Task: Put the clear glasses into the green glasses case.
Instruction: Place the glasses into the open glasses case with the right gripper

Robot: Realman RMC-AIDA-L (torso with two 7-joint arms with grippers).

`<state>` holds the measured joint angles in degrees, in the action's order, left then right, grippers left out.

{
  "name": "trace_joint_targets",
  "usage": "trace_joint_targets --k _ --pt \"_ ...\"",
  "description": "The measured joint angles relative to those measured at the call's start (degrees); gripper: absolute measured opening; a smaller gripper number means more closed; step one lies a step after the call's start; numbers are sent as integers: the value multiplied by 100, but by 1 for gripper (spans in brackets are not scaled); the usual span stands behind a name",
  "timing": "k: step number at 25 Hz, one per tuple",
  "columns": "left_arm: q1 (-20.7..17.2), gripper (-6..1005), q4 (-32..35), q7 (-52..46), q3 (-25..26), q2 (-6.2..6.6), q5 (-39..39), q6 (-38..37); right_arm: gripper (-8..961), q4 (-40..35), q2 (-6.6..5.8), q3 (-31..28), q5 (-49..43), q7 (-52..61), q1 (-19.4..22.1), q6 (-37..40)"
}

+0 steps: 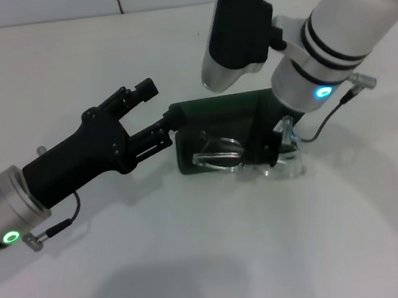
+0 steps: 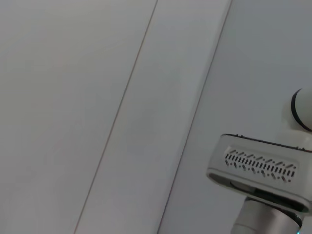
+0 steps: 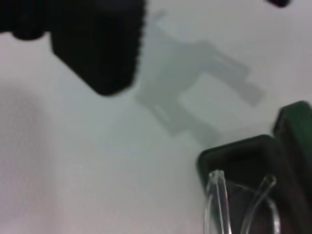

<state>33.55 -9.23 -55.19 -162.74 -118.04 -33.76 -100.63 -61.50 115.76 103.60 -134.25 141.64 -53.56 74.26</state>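
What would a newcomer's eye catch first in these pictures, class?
The open green glasses case at the table's middle, with the clear glasses lying partly in it and one end sticking out on the robot's right. The left claw reaches its edge, open; the right claw comes down on its right end.

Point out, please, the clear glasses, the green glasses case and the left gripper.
clear glasses [image 1: 221, 151]: head view, on the lens lying in the case.
green glasses case [image 1: 212, 108]: head view, on its far edge.
left gripper [image 1: 152, 109]: head view, midway between its fingertips.
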Motion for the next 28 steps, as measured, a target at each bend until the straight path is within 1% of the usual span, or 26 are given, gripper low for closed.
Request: trace_joint_targets --k 9,15,18,21,28 --pt "-50 841 0 0 32 20 -25 -34 87 -434 32 25 -507 -260 -16 24" --pt "-51 841 0 8 33 17 -26 -35 79 -442 31 147 -563 -318 -98 36" --pt "-50 841 0 9 36 19 -26 -35 66 -441 37 206 -548 -338 -71 42" --pt "-37 841 0 9 41 22 -26 -28 47 -456 46 348 -465 -350 -41 78" --pt "-3 842 0 9 41 17 -25 -12 47 -470 44 826 -266 -337 10 138"
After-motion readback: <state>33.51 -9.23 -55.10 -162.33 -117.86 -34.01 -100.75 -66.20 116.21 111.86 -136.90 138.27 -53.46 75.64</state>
